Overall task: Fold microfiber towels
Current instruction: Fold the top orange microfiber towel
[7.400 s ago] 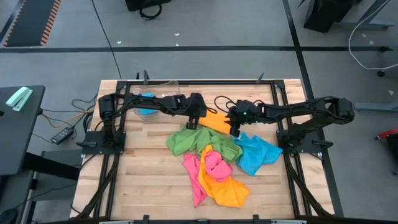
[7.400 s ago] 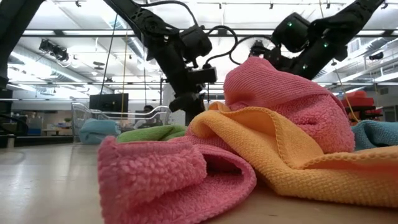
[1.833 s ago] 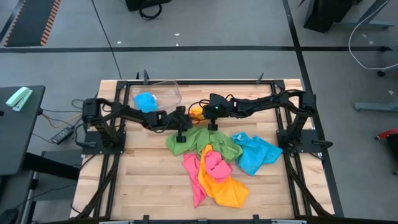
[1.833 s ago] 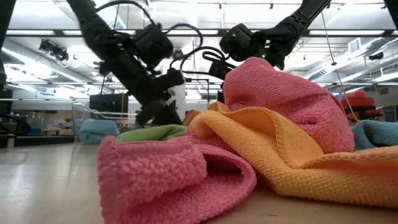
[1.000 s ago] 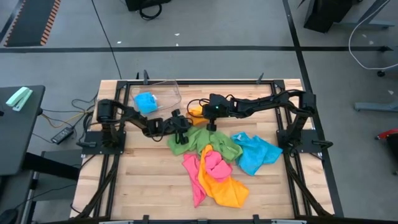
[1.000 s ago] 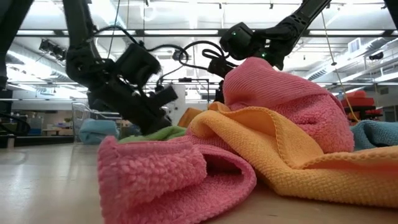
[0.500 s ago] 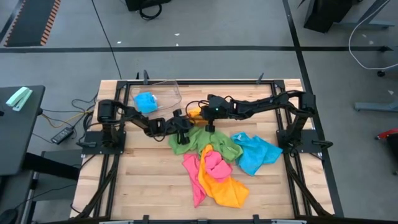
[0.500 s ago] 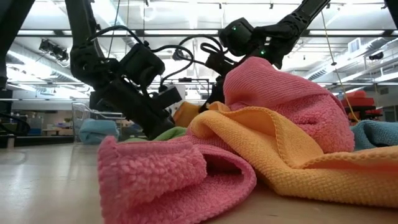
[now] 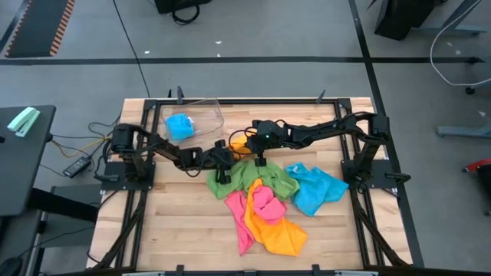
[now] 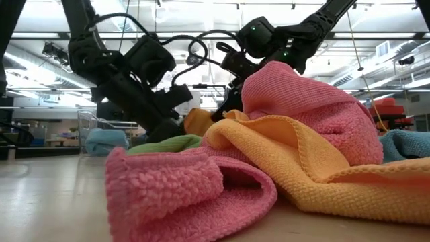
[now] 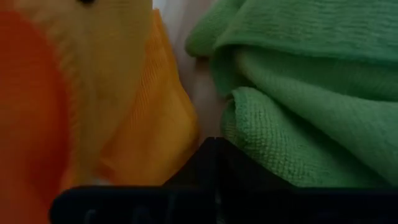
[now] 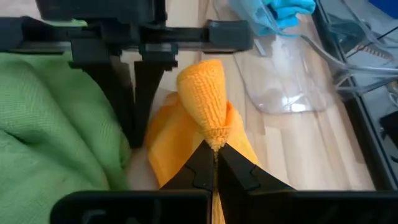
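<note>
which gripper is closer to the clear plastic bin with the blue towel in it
Left. The left gripper sits shut at the green towel's edge, just in front of the clear bin; the right gripper, pinching an orange-yellow towel, is farther along.

The high view looks straight down on the whole light wooden slatted table (image 9: 176, 230). The low view sits at table height, very near a crumpled pink microfiber towel (image 10: 181, 191), facing the room. The left wrist view presses close against a rumpled green microfiber towel (image 11: 311, 99). The right wrist view looks along the table; it too shows the green towel, plus an orange-yellow microfiber towel (image 12: 202, 99).
</note>
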{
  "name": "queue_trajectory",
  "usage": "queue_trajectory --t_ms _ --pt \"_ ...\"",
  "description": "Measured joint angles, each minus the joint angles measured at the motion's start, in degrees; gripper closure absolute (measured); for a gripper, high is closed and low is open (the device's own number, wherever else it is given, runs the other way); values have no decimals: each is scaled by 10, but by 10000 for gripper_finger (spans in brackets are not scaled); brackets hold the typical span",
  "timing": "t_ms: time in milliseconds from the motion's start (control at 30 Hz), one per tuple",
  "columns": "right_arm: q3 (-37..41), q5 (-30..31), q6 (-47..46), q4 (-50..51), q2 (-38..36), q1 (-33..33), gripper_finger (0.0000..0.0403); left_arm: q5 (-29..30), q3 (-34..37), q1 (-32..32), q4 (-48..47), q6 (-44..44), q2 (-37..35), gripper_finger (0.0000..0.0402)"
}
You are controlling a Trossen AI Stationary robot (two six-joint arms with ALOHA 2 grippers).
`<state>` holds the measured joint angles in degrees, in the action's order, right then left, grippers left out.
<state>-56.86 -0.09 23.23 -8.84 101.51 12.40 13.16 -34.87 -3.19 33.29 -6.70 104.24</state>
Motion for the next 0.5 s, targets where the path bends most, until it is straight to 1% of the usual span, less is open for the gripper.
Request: queue_trajectory --t_ms 267,500 --pt "0 -8 -16 14 0 -3 388 2 -1 2 -56 -10 -60 338" --pt "0 -10 -20 19 0 -2 388 20 -1 5 -55 -35 -88 296"
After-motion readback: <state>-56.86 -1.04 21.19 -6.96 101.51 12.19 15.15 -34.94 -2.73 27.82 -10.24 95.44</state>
